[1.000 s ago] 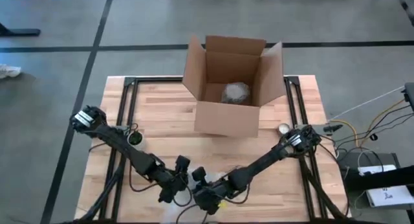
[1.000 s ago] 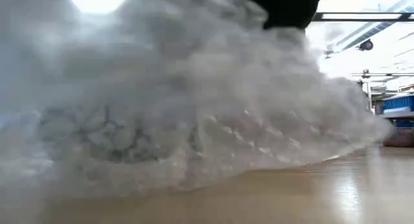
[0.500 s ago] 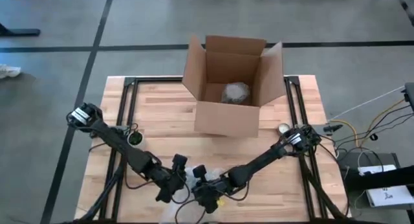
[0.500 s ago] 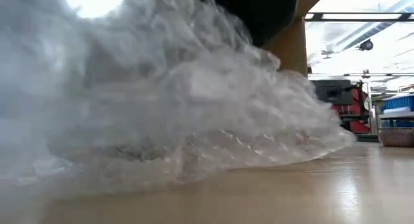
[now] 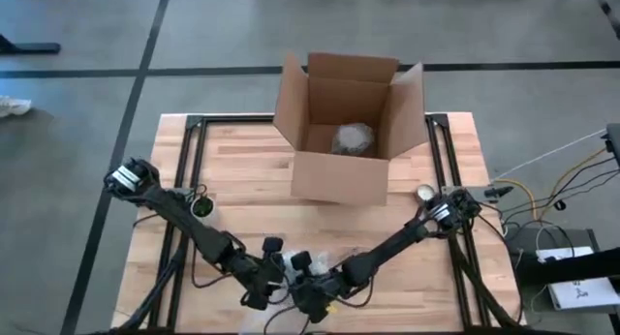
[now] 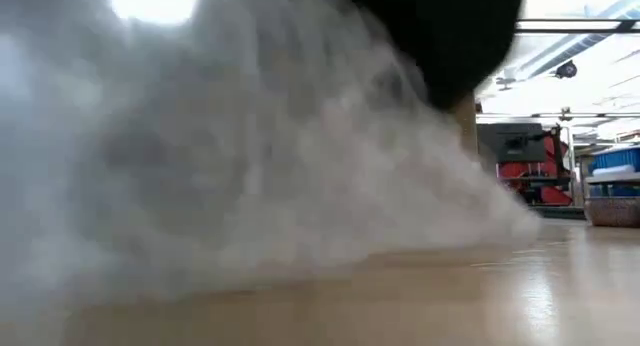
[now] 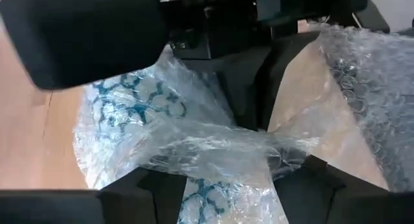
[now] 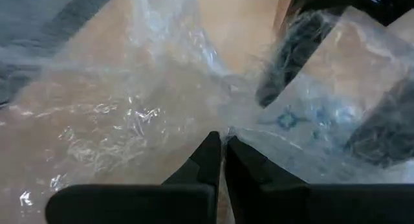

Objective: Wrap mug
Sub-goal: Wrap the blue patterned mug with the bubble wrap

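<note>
A mug with a blue-green pattern (image 7: 139, 98) lies near the worktop's front edge, swathed in a crumpled sheet of clear bubble wrap (image 7: 220, 149) bunched loosely around it.

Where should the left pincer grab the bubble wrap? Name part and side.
Probably the bunched loose fold of bubble wrap, from the robot's left, opposite the right pincer pinching it; that fold stands clear of the patterned mug.
</note>
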Available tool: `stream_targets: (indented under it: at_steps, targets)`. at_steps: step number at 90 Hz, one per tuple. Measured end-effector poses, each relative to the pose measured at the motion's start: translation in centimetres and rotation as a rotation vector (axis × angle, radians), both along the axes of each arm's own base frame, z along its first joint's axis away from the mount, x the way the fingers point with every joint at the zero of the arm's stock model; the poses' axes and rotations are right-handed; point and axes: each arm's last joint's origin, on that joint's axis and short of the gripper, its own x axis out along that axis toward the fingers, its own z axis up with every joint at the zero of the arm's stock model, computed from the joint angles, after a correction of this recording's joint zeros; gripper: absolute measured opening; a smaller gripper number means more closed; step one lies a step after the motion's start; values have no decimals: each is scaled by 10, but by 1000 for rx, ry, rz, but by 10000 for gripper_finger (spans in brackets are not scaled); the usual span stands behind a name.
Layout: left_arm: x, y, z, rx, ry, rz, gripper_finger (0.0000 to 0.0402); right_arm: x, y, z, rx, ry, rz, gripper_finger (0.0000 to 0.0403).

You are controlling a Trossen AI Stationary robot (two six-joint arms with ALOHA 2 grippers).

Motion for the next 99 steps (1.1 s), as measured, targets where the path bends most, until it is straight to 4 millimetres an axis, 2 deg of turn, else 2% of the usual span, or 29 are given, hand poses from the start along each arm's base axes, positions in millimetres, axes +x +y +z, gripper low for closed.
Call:
stream_targets:
  at_steps: [30,49,74,99]
  targets:
    - [14,-12,-25,22,-50,-15,147,-12,10,-3,28,79,-62,6]
    - [16,-13,-32,45,-38,-18,127,-15,10,-5,42,120,-74,57]
    - [16,-13,-30,38,-62,-25,109,-16,4,-19,4,154,-86,109]
    - [18,-13,-38,64,-55,-10,100,-18,4,-1,100,179,-186,129]
